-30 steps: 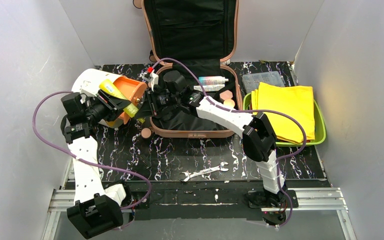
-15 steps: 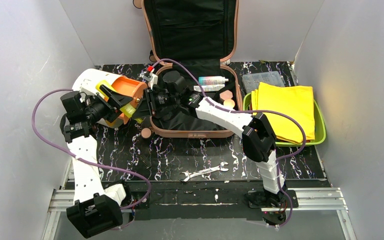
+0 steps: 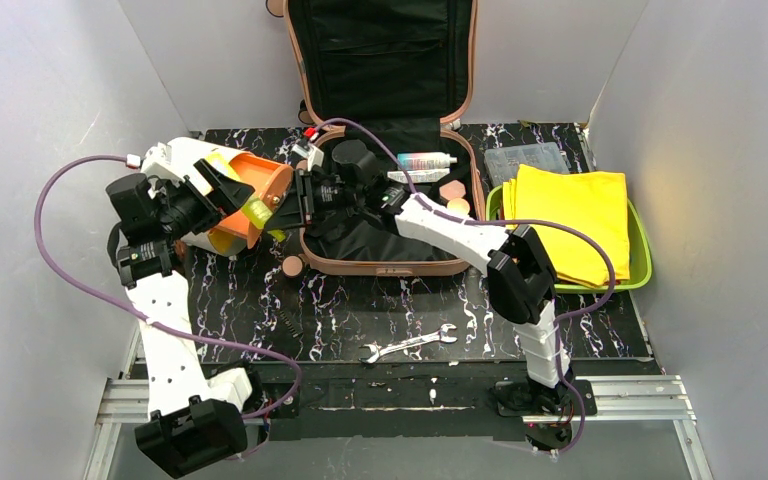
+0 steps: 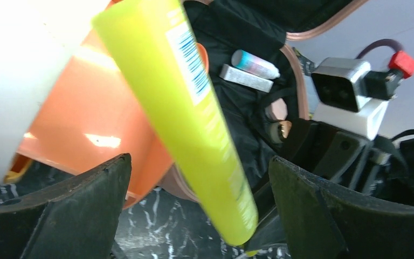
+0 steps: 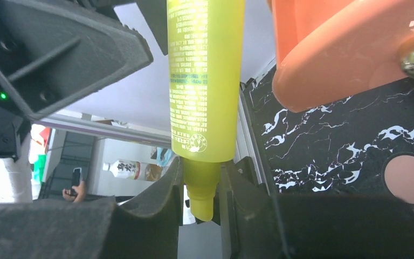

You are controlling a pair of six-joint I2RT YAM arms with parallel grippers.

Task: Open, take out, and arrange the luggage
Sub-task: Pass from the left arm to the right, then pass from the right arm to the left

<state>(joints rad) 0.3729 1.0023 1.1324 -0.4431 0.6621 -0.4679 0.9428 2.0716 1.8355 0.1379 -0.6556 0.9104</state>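
**Progress.** The luggage point(image 3: 385, 70) stands open at the top centre of the overhead view. Its lid is upright against the back wall and its lower shell lies flat on the surface point(image 3: 360, 310). I judge the opening step done and the unpacking partly done.

Already outside the luggage:
- a yellow cloth point(image 3: 570, 215) folded in the lime-green tray point(image 3: 643, 262) at the right
- a clear case point(image 3: 525, 160) just behind the tray
- a pink disc point(image 3: 293, 265) by the shell's near left corner

Not yet taken out of the shell:
- a small bottle point(image 3: 425, 160)
- a silver bar point(image 3: 405, 176)
- round peach pieces point(image 3: 452, 190)

**Pincers.** A yellow-green tube point(image 4: 194, 124) is in hand-over at left of centre.
- My left pincer point(image 4: 198, 162) stands wide apart. The tube passes between its fingers, and neither finger appears to touch it.
- My right pincer point(image 5: 200, 189) is clamped on the tube's cap end.

Placing the tube is still to do.

**Materials.**
- The luggage is a salmon-pink hard shell with rounded corners, lined in matte black fabric.
- The tube is glossy soft plastic, flattened, with printed text and a barcode.
- Behind the tube, the drum box point(image 3: 260, 180) lies tipped on its side. It is cream outside and smooth, shiny orange inside.
- The surface is black with white marble veining.
- A steel wrench point(image 3: 408, 345) lies at lower centre, well apart from the rest.
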